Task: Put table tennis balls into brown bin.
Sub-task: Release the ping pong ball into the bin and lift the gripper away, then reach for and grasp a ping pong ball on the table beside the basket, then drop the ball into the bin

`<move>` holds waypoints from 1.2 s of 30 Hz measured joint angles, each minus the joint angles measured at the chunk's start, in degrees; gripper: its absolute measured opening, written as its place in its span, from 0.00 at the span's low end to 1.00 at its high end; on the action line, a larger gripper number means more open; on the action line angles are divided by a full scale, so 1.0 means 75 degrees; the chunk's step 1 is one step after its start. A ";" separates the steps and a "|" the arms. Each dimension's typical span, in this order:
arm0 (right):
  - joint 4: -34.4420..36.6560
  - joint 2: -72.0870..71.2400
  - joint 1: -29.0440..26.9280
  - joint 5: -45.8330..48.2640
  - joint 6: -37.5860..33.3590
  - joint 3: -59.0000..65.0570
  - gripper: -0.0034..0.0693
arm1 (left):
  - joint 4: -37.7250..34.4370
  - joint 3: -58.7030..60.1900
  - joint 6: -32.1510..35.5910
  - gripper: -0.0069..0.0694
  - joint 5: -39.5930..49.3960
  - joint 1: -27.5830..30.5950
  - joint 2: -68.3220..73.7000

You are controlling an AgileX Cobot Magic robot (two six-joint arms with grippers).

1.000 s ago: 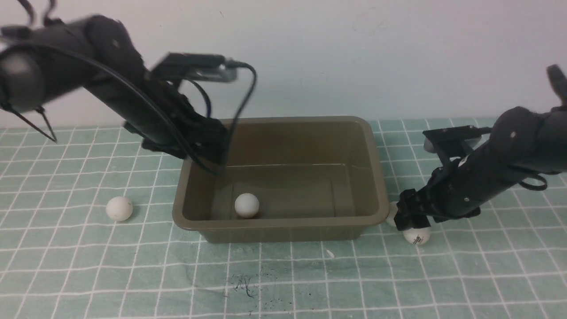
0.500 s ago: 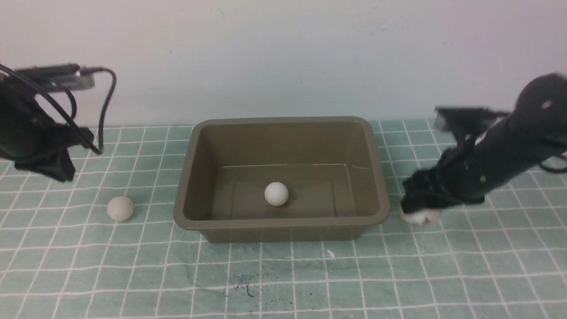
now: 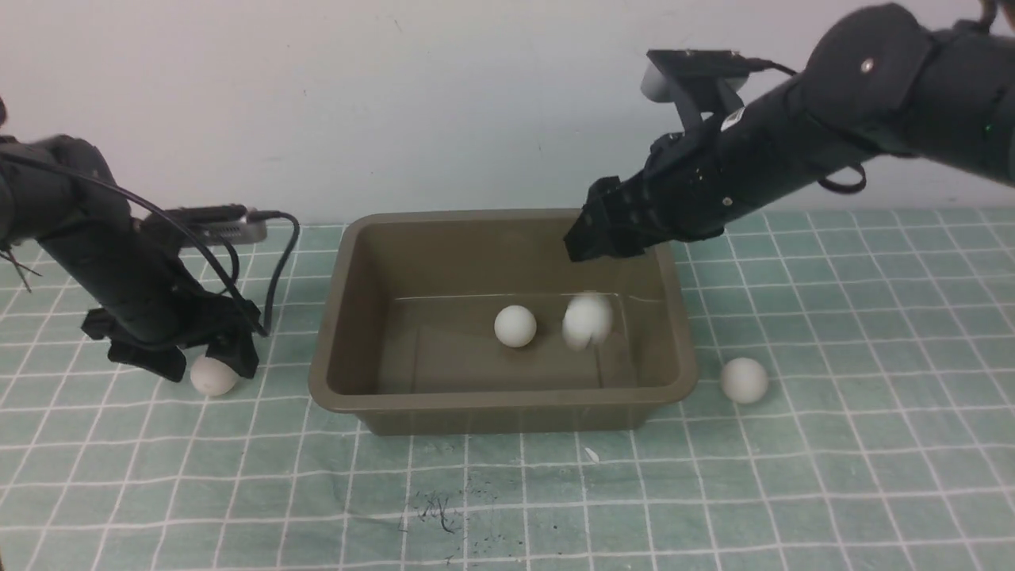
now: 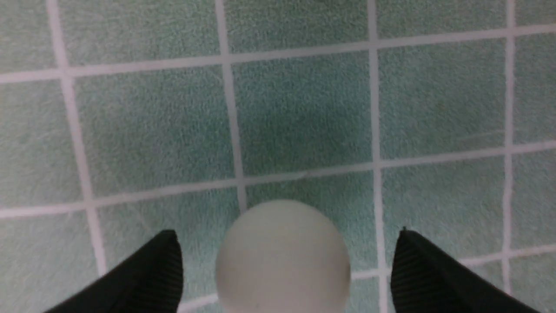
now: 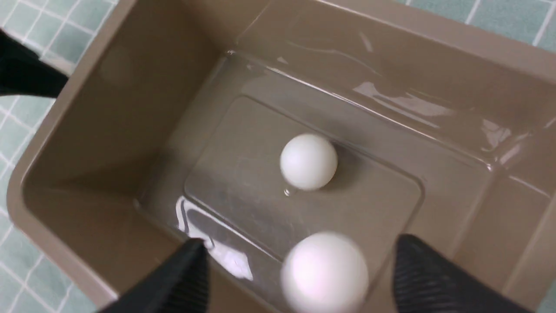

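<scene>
The brown bin (image 3: 444,400) stands mid-table. One table tennis ball (image 3: 515,326) (image 5: 309,161) lies on its floor. A second, blurred ball (image 3: 587,319) (image 5: 325,271) is in the air inside the bin, below my open right gripper (image 3: 600,235) (image 5: 299,265), which hangs over the bin's right rear. My left gripper (image 3: 208,363) (image 4: 286,256) is open and low on the mat, its fingers either side of a third ball (image 3: 212,376) (image 4: 282,258) with gaps both sides. Another ball (image 3: 744,380) lies on the mat right of the bin.
A green mat (image 3: 833,476) with a white grid covers the table. A white wall (image 3: 476,103) rises just behind the bin. Dark scuff marks (image 3: 432,507) lie on the mat in front of the bin.
My right gripper rose from the mat at the bin's right, swung over the bin and let go of a ball. My left arm came down around the ball on the left. The first ball rolled right.
</scene>
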 joint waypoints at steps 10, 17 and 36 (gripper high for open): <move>-0.2512 -0.1088 -0.1433 0.1732 0.1618 -0.0002 0.50 | -0.0028 -0.1033 -0.0152 0.55 0.0972 -0.0035 -0.0328; -0.2283 -0.0624 -0.1756 0.1270 0.2143 0.1464 0.45 | -0.1534 -0.1920 0.0912 0.55 0.1483 -0.0882 -0.1009; -0.3088 0.1089 -0.1263 0.0534 0.2176 0.1469 0.54 | -0.0136 -0.2776 -0.0437 0.31 0.1667 -0.2107 -0.1231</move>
